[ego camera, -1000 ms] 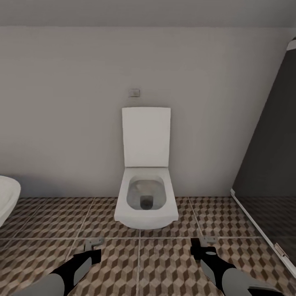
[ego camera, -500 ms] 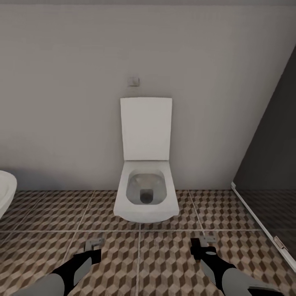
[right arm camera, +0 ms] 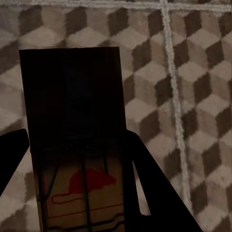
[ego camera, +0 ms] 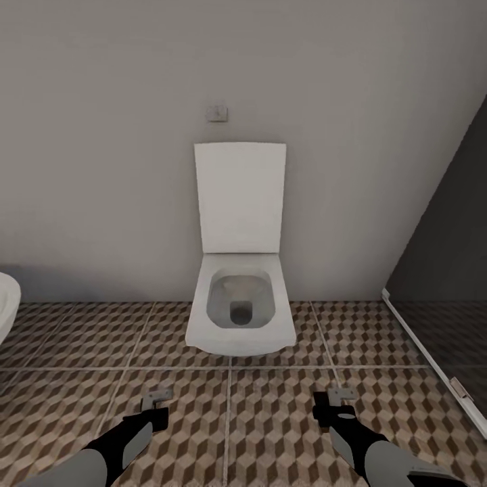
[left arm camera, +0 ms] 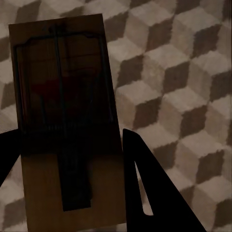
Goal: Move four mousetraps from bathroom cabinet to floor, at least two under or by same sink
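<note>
Brown-and-beige cube tiles cover the floor (ego camera: 81,338) under both arms. The left claw (ego camera: 154,400) is closed on a trap (left arm camera: 65,125): in the left wrist view the flat wooden board with its dark wire frame sits between the two dark fingers (left arm camera: 150,193) and sticks out past their tips, held above the tiles. The right claw (ego camera: 336,399) grips a second trap (right arm camera: 77,140) the same way; in the right wrist view its far half is in shadow and the near half shows a red mouse print, with a grout line running beside it on the floor. In the head view each trap is hidden below its claw. Ahead of both claws, between them, a white toilet (ego camera: 241,314) stands against the grey wall (ego camera: 101,169), lid up. Beyond the right claw, off to its side, is a dark glass panel (ego camera: 446,270). A white rim (ego camera: 7,304) shows beyond the left claw, at the edge.
</note>
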Motion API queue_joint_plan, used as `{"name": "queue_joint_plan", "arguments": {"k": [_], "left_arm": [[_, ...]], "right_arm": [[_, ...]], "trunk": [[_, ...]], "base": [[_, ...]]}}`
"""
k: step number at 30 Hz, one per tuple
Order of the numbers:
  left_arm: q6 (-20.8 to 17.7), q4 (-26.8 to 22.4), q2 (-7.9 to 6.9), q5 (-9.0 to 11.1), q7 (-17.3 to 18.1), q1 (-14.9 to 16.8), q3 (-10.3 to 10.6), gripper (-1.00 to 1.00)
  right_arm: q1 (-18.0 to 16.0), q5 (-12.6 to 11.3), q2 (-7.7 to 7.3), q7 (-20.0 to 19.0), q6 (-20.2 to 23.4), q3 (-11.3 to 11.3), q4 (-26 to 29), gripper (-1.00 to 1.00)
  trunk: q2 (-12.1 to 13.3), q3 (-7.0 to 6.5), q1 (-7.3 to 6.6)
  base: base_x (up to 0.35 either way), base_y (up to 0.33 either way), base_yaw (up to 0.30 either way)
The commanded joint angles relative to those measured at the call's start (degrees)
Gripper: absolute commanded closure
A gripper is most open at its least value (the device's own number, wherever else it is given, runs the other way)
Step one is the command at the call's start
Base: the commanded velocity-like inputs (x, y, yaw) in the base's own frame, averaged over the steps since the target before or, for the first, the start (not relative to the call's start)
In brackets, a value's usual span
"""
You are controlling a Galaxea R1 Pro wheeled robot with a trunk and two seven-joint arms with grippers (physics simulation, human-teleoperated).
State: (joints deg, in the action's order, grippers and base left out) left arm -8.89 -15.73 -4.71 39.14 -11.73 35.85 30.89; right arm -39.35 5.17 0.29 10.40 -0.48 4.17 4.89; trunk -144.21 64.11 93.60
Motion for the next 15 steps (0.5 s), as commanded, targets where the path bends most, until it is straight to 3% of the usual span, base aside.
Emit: {"name": "queue_joint_plan", "arguments": {"k": [1,6,12,15], "left_arm": [[-0.45,-0.57,-0.03,0.09,-0.4,0.01,0.48,1.0],[-1.45,-5.71,0.68,-0.48,-1.07,0.01,0.49,1.0],[-5.83,-11.8,1.09,-0.78,-1.39,0.12,0.48,1.0],[-7.9,-14.7,1.16,-2.35,-1.47,0.75,0.4,1.0]], "right_arm": [[-0.03,0.54,0.06,0.2,0.1,0.44,0.12,1.0],[-0.03,0.55,0.1,1.26,2.39,0.54,2.51,1.0],[-0.13,0.53,0.24,2.21,5.42,0.57,7.09,1.0],[-0.69,0.49,0.26,2.36,6.46,0.57,8.19,1.0]], "trunk": [[-0.04,0.28,0.01],[-0.1,1.38,0.14],[-0.18,2.71,0.29],[-0.22,3.38,0.37]], "base": [[0.0,0.0,0.0],[0.0,0.0,0.0],[0.0,0.0,0.0],[0.0,0.0,0.0]]}}
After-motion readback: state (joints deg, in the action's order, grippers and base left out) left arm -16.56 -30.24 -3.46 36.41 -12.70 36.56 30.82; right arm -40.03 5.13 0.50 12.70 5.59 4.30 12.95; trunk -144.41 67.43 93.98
